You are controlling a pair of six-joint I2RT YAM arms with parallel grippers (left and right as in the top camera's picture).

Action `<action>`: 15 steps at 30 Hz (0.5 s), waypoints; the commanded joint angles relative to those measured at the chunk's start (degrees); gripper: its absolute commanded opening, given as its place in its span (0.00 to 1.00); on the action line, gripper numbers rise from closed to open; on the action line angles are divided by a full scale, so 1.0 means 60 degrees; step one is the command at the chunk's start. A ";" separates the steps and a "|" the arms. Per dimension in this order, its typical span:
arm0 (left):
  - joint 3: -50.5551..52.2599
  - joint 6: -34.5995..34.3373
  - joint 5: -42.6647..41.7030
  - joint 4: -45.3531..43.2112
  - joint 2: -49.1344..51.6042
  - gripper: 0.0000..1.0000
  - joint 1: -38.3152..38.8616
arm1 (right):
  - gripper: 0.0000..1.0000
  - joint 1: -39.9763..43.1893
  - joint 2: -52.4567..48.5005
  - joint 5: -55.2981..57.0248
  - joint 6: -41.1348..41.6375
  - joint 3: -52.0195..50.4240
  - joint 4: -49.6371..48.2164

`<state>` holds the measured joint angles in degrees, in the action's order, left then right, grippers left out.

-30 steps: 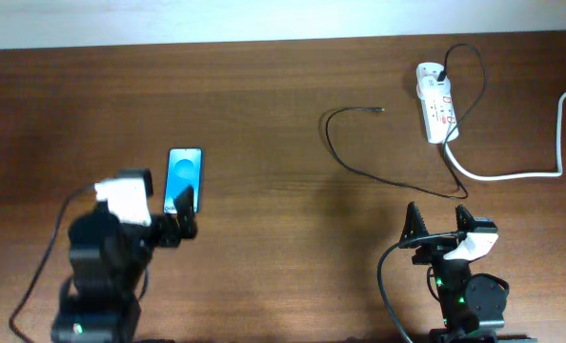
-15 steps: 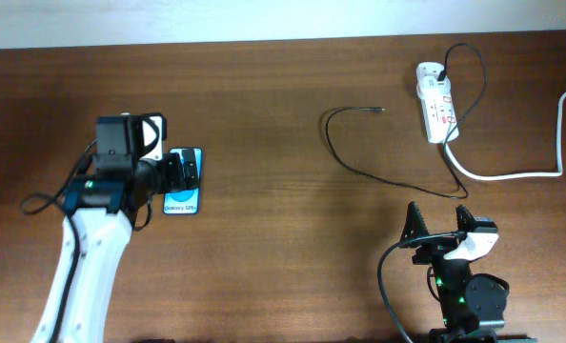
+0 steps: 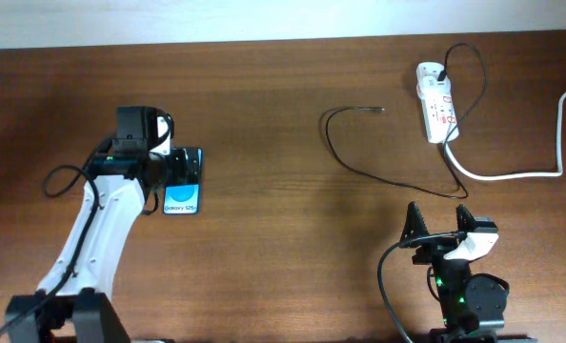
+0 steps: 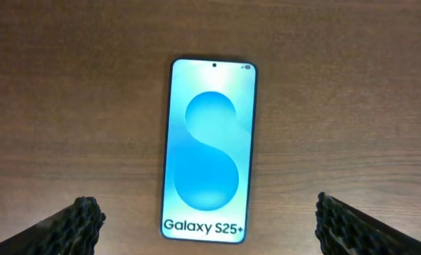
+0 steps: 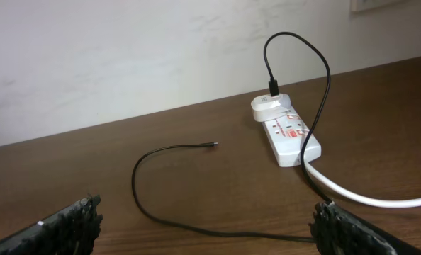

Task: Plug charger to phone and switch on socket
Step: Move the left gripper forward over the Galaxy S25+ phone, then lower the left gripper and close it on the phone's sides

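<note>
The phone [image 3: 181, 201] lies flat at the left of the table, its blue screen lit and reading "Galaxy S25+" [image 4: 210, 142]. My left gripper [image 3: 184, 168] hovers over its upper part, open, and in the left wrist view the gripper [image 4: 212, 230] has a finger on each side of the phone's lower end, clear of it. The charger [image 3: 329, 133] is a thin black cable curving across the table, its connector tip [image 5: 214, 144] lying free and its far end plugged in at the socket [image 3: 436, 110]. My right gripper [image 3: 439, 227] stands open near the front edge, empty [image 5: 210, 234].
A thick white cord [image 3: 512, 175] runs from the socket [image 5: 288, 134] off to the right edge. A pale wall rises behind the table's far edge in the right wrist view. Bare wood lies between the phone and the cable loop.
My left arm has swung from the front left down and over the phone, ending with its open fingers above it. The right arm, cable and socket have not moved.
</note>
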<state>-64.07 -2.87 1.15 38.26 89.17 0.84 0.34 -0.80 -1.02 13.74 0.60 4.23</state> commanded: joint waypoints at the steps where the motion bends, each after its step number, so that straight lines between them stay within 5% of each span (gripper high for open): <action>1: -0.0186 0.0772 0.0098 -0.0051 0.0546 0.99 -0.0015 | 0.99 0.0015 0.0066 0.0109 0.0007 -0.0047 0.0047; 15: -0.0186 0.1002 -0.0229 -0.0408 0.2044 0.99 -0.0018 | 0.99 0.0015 0.0066 0.0109 0.0004 -0.0047 0.0047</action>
<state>-64.10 2.17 0.64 36.21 98.87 0.84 0.34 -0.80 -1.02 13.72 0.60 4.23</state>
